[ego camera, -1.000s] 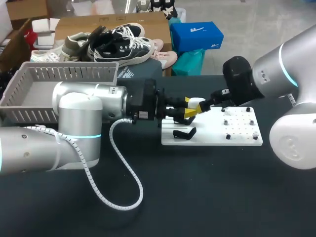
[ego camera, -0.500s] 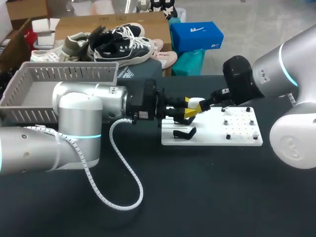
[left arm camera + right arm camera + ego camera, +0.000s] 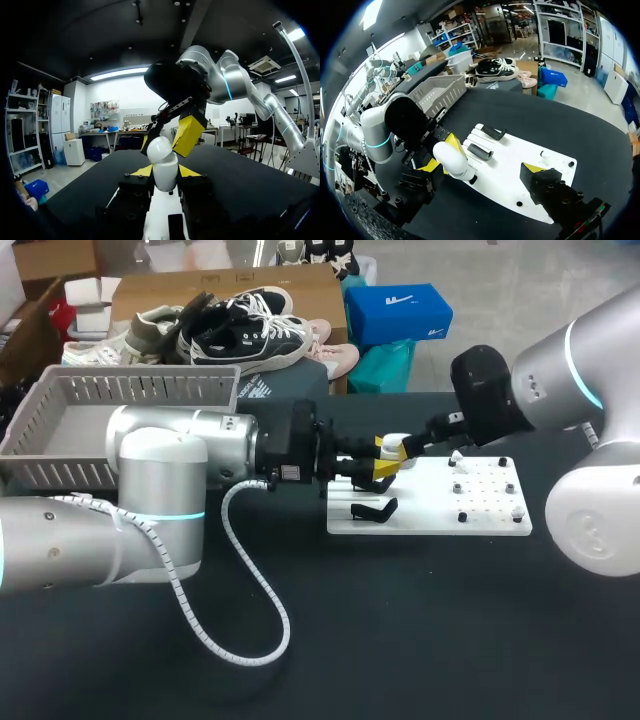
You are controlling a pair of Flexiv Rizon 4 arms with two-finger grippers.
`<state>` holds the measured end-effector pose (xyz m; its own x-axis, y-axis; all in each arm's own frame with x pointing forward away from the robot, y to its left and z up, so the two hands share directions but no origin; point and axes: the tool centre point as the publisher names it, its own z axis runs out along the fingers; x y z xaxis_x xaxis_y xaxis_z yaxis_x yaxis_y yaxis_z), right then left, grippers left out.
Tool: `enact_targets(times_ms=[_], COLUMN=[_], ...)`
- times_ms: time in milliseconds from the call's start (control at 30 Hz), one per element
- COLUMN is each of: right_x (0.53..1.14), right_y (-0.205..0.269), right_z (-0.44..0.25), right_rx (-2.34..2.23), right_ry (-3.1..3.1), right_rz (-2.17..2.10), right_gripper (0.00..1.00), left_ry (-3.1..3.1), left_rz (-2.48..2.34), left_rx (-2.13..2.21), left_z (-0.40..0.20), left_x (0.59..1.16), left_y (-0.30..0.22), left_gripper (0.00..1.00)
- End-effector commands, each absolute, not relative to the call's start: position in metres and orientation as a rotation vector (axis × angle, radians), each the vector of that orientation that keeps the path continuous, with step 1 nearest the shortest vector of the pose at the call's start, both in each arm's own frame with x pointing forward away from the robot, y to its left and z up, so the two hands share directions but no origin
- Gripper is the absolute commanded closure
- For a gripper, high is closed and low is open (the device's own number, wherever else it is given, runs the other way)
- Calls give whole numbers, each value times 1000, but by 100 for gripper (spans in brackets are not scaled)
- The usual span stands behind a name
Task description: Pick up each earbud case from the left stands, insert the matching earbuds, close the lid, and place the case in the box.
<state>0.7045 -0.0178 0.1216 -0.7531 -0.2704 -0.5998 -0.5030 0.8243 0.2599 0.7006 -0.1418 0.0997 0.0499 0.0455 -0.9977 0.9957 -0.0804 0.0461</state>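
Moving part: your right arm [image 3: 520,405] sits slightly higher and nearer the case than half a second before; a peg [image 3: 455,456] on the white board [image 3: 430,520] now shows beside it.
Case: the white earbud case [image 3: 395,445] keeps its place above the board's left end, well apart from the basket [image 3: 60,435].
Grip, left: your left claw [image 3: 383,460] stays closed on the case body from both sides.
Grip, right: your right claw [image 3: 410,448] is at the lid; you cannot tell whether its fingers press it.
Task meaning: probably lid work; placing is not yet done.
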Motion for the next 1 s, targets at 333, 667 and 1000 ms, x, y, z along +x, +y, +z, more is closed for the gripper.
enact_targets(times_ms=[333,667,1000], right_x=[711,690,664], right_y=[-30,-80,-129], right_z=[144,148,127], right_rx=[-568,-507,-437], right_ry=[2416,2462,2572], right_rz=[417,168,-151], right_gripper=[0,0,0], left_ry=[1168,1168,1168], left_rz=[-1208,-1208,-1208], left_rx=[1324,1324,1324], left_z=[99,99,99], left_x=[701,701,701], left_y=[-142,-142,-142], left_gripper=[100,100,100])
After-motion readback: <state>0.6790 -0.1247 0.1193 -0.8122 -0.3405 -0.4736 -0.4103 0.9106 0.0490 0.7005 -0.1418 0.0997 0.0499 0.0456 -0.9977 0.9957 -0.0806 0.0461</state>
